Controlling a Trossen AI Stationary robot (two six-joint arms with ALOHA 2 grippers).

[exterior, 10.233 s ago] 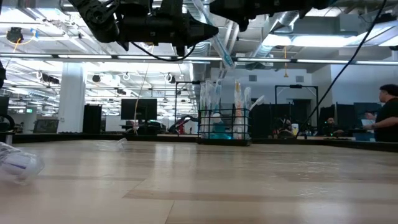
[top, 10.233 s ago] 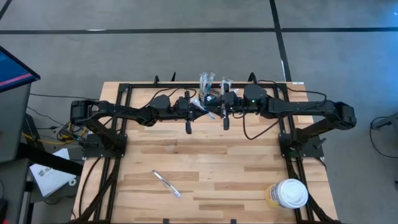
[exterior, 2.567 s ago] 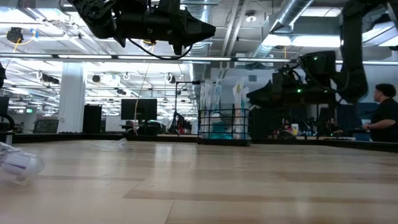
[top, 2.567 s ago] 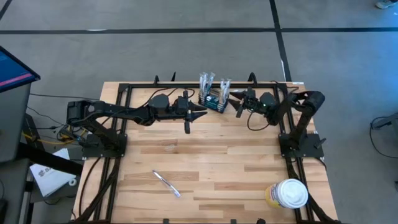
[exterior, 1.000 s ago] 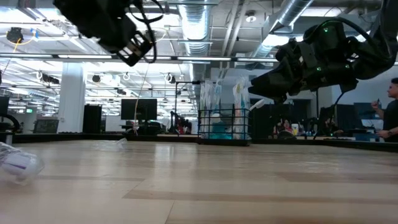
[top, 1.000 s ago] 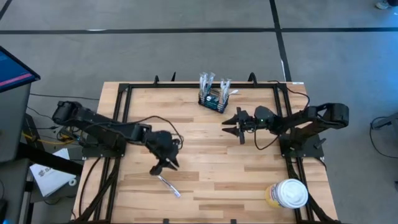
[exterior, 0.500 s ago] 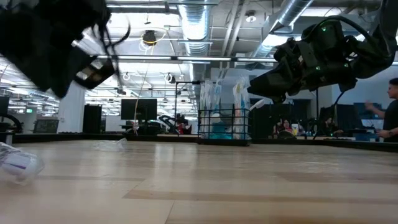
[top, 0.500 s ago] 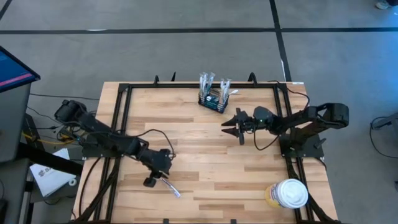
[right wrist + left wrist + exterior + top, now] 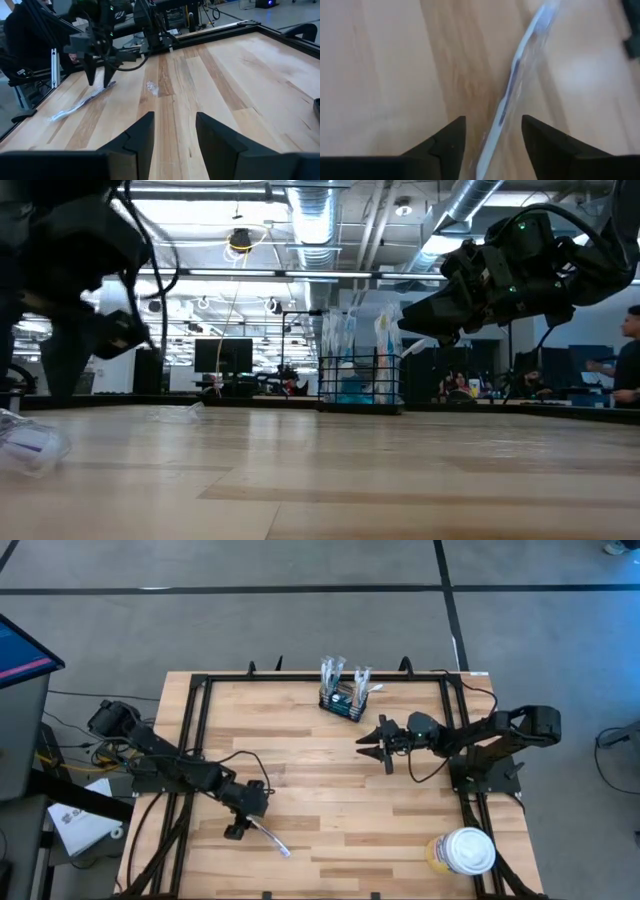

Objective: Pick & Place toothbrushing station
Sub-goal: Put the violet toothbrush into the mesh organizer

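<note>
The toothbrushing station, a small black wire-mesh box with several wrapped brushes standing upright in it, rests on its base at the table's far middle. A wrapped toothbrush lies flat on the near left of the table. My left gripper is low over its left end, open and pointing steeply down. One finger stands on each side of the packet, with a gap to each. My right gripper hovers open and nearly level, just near-right of the station.
A round white-lidded tub stands at the near right corner. A small clear scrap lies on the wood left of centre. A black frame rail runs round the table's edges. People show in the room behind the table.
My left gripper has swung toward the table's near-left and sunk from above the table's far middle down to the left end of the wrapped toothbrush, tipping more steeply downward. The toothbrush has not moved.
</note>
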